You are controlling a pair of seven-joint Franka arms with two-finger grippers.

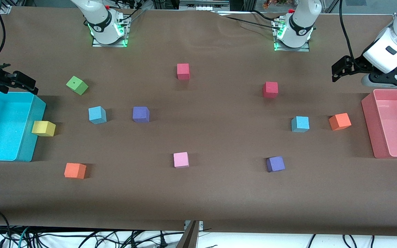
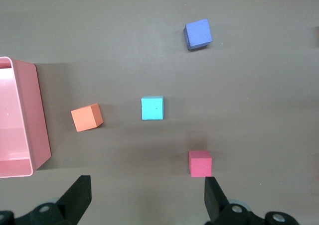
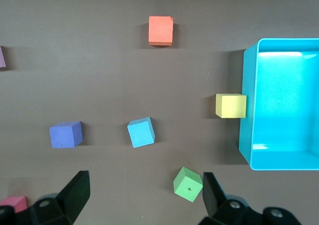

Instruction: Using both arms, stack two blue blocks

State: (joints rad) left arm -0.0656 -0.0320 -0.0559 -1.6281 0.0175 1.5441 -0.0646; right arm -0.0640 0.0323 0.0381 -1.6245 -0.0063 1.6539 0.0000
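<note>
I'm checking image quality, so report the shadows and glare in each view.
Front view: soft shadow bands run from the cyan bin and the pink bin across the table. Left wrist view: blue block sharp, its shadow faint. Right wrist view: white glare on the cyan bin's wall.

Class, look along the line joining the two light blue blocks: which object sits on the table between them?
In the front view, a purple cube sits between the blue blocks, beside the one toward the right arm's end; otherwise only bare table.

The left gripper (image 2: 144, 200) was open above the table. A blue block (image 2: 152, 108) sat between an orange block (image 2: 86, 117) and a red block (image 2: 200, 164).
</note>
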